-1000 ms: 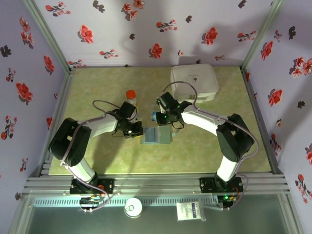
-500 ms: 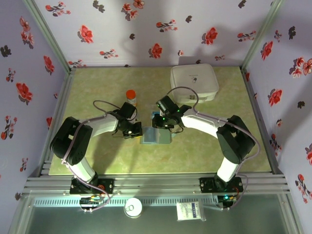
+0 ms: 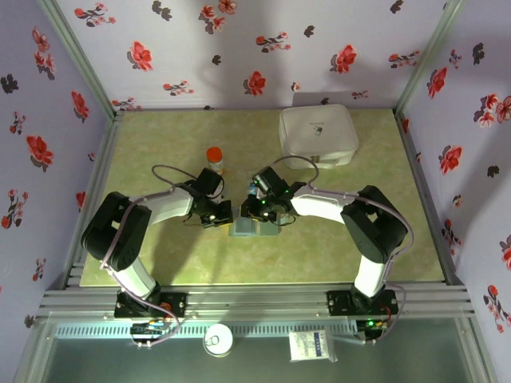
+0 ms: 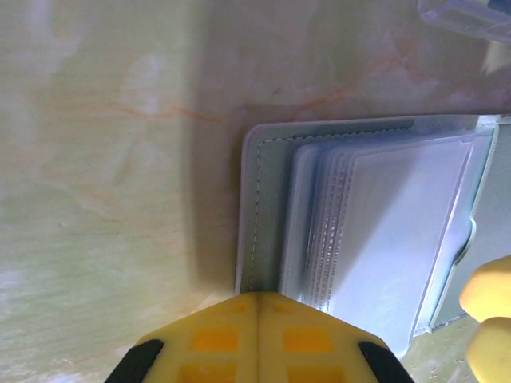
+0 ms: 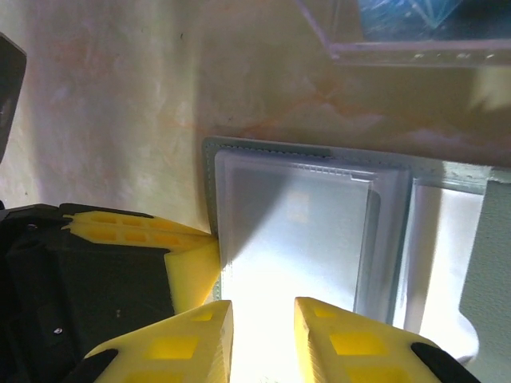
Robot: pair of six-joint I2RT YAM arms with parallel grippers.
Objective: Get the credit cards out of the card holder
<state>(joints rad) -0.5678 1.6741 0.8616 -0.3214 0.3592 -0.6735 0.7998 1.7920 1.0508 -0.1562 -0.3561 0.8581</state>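
On the near rail, in front of the arm bases, lie a round white disc [image 3: 216, 341] and a small printed packet [image 3: 313, 345]; the print is too small to read.

Further in, the card holder [image 3: 267, 230] lies opened flat on the green marbled table [image 3: 160, 263] between the two grippers, its long axis running left to right. The left gripper [image 3: 223, 215] has its jaws fully closed on nothing. In the left wrist view its tips [image 4: 257, 299] press on the holder's stitched grey left edge [image 4: 249, 207], beside a stack of clear sleeves [image 4: 375, 231].

The right gripper [image 3: 257, 211] comes in from the right. In its wrist view its fingers [image 5: 263, 307] stand a narrow gap apart over the top sleeve [image 5: 303, 231]. I cannot tell whether they pinch it.

Just beyond the holder sits a clear tray [image 5: 399, 49] with something bright blue inside. Farther back stand an orange-capped bottle [image 3: 214, 158] and a white rounded box [image 3: 318, 134], whose small dark lid mark is unreadable.
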